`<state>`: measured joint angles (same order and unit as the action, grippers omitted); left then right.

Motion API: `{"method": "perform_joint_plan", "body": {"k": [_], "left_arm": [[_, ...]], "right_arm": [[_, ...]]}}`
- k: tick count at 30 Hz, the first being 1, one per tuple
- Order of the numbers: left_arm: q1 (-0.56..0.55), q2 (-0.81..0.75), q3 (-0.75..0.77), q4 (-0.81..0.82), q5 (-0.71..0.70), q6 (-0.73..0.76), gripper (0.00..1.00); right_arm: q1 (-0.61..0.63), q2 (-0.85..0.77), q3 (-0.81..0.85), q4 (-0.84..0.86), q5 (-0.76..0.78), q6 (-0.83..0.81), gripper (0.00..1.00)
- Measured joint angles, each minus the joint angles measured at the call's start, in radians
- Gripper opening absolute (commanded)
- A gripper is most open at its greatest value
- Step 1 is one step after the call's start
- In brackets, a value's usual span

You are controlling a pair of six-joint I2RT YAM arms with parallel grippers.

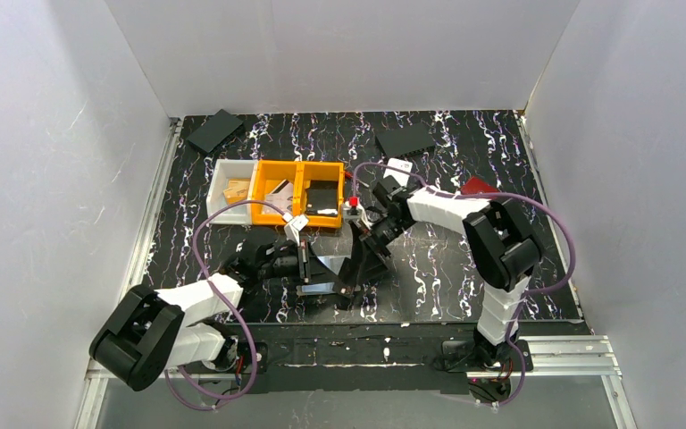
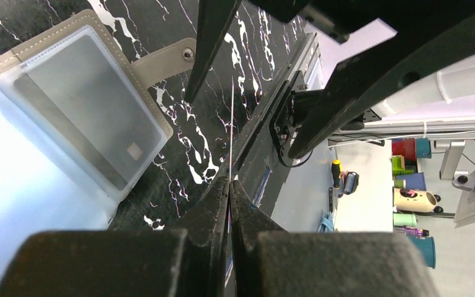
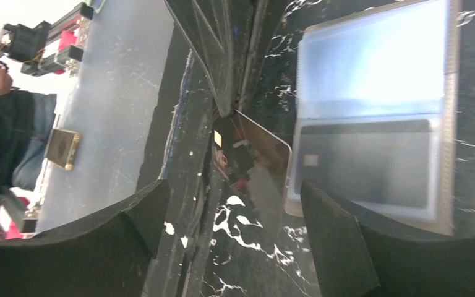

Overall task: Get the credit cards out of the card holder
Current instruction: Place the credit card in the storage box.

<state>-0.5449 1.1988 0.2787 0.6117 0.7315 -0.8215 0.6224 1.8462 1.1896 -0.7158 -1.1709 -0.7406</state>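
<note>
Toward the back left of my black, white-veined tabletop [image 1: 447,268] stands a white bin [image 1: 212,192]. Touching its right side is a pair of orange bins [image 1: 296,189] holding small flat items. Nearer to me, in the middle, my left fingers [image 2: 227,192] are clenched on one credit card [image 2: 231,124]. From my left wrist I see it edge-on, as a thin bright line, out of the card holder and just beside it. The card holder [image 2: 164,62] lies spread open and flat on the tabletop, its grey-taupe stitched border and snap strap framing clear sleeves over pale blue faces. A second credit card [image 2: 93,114], grey with a small chip, sits inside the sleeve nearest the strap. My right fingers [image 1: 371,239] are released and spread wide, one on each side of the held card and not touching it. From my right wrist the card's face looks mirror-like. Farther right, behind my right arm, lies a red wallet [image 1: 478,186].
</note>
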Motion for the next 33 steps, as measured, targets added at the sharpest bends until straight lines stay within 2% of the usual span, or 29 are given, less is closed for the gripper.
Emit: {"method": "perform_joint_plan", "body": {"k": [2,3,5,8,9,10,12,15,18,19,21,24,26,30,33], "left_arm": [[-0.004,0.008,0.005,0.0,0.002,0.003,0.0],[-0.006,0.009,0.005,-0.001,0.003,0.003,0.0],[-0.007,0.01,0.005,-0.001,0.004,0.004,0.0],[-0.008,0.01,0.005,-0.001,0.011,0.004,0.0],[-0.008,0.009,0.005,0.0,0.01,0.003,0.03],[-0.01,0.008,0.005,0.001,0.01,0.001,0.08],[-0.012,-0.004,0.005,0.002,0.006,-0.003,0.32],[-0.013,-0.051,-0.005,0.0,-0.038,-0.019,0.61],[-0.007,-0.181,-0.057,-0.001,-0.101,-0.043,0.91],[-0.005,-0.243,-0.081,0.0,-0.125,-0.053,0.98],[-0.001,-0.368,-0.129,0.0,-0.175,-0.079,0.98],[0.0,-0.576,-0.212,0.0,-0.263,-0.134,0.98],[0.0,-0.654,-0.239,0.0,-0.306,-0.159,0.98],[0.0,-0.653,-0.242,0.01,-0.337,-0.186,0.95],[-0.008,-0.575,-0.234,0.015,-0.351,-0.2,0.94]], "right_arm": [[0.019,0.023,0.006,-0.014,-0.008,0.0,0.74],[0.03,0.029,0.006,-0.022,-0.011,-0.001,0.67],[0.043,0.041,0.012,-0.043,-0.022,-0.004,0.46],[0.046,0.06,0.035,-0.076,-0.042,-0.026,0.07],[0.045,0.069,0.048,-0.092,-0.048,-0.043,0.01],[0.045,0.079,0.062,-0.115,-0.053,-0.061,0.01],[0.043,0.098,0.088,-0.158,-0.056,-0.099,0.01],[0.039,0.114,0.122,-0.243,-0.08,-0.16,0.01],[0.028,0.114,0.131,-0.291,-0.109,-0.182,0.01],[0.023,0.114,0.131,-0.299,-0.121,-0.176,0.01],[0.002,0.111,0.123,-0.275,-0.146,-0.125,0.01],[-0.044,0.071,0.061,-0.129,-0.184,0.038,0.01],[-0.071,0.042,0.025,-0.048,-0.196,0.148,0.01],[-0.083,0.036,0.027,0.021,-0.222,0.251,0.01],[-0.079,0.036,0.048,0.005,-0.223,0.266,0.01]]}}
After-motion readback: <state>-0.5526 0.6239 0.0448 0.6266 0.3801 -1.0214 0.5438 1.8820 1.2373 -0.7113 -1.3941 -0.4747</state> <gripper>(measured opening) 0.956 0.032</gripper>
